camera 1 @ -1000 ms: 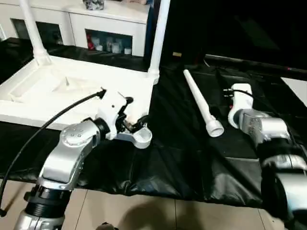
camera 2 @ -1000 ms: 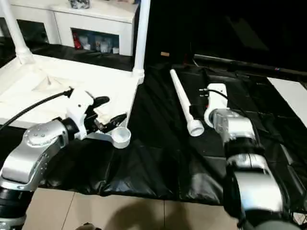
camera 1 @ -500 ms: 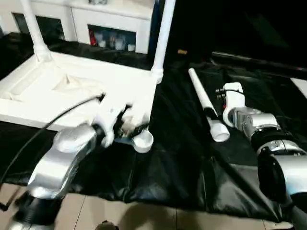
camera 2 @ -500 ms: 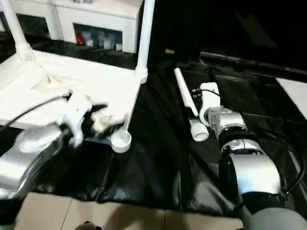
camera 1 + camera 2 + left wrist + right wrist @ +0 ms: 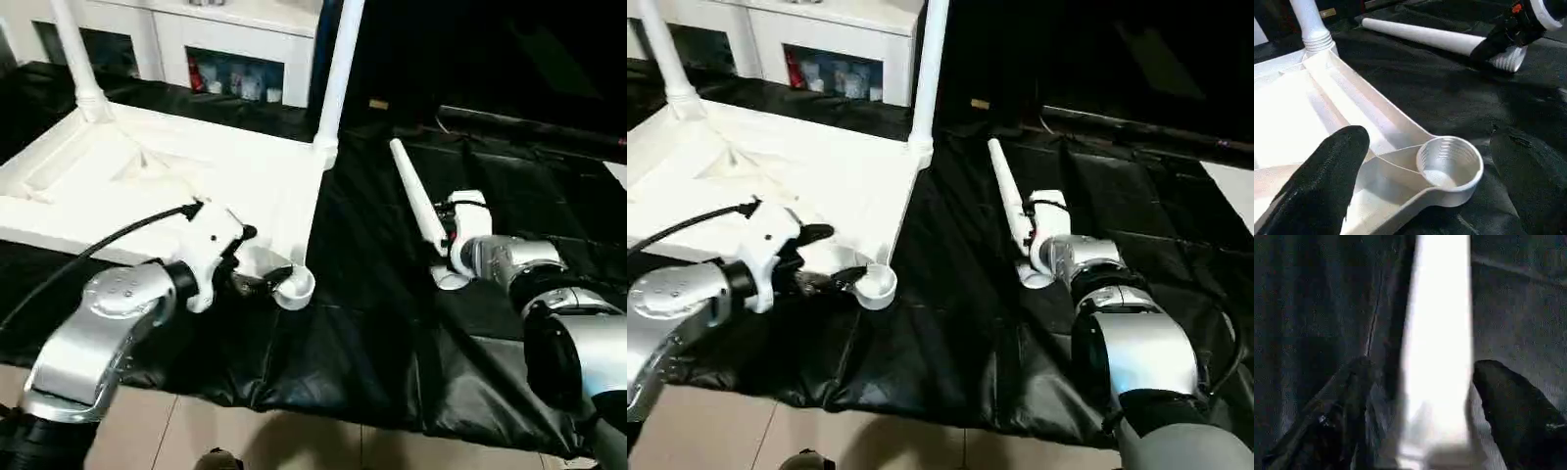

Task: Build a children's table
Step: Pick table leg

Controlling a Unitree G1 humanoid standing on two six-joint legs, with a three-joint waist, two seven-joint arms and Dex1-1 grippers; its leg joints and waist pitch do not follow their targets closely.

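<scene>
a white plastic children's table top (image 5: 147,186) lies upside down on a black sheet (image 5: 372,323) spread over the floor, taking up the sheet's far left part, its ribbed underside facing up. two white tube legs already stand upright in its far corner sockets, one at the far left corner (image 5: 73,54) and one at the far right corner (image 5: 338,73). the near right corner socket (image 5: 1449,164) is an open round cup with ridged inner walls, and it juts out over the sheet. the left gripper (image 5: 1425,181) hovers at this corner with its two black fingers spread wide apart, one finger (image 5: 1322,181) over the table top's underside and the other beyond the socket over the sheet, so the socket sits between them without either finger clearly touching it. a black cable (image 5: 108,245) runs along the silver left forearm (image 5: 98,333). to the right of the table top, near the middle of the sheet, a loose white tube leg (image 5: 416,211) lies flat, its narrow end pointing to the sheet's far edge and its wider ridged end (image 5: 1508,58) nearer the robot. the right gripper (image 5: 1422,401) is down at this leg near the wide end, its fingers apart on either side of the tube; i cannot tell whether they touch it. behind the sheet's far edge stands a white cabinet with glass doors (image 5: 235,49). pale floor tiles (image 5: 245,441) show along the sheet's near edge.
</scene>
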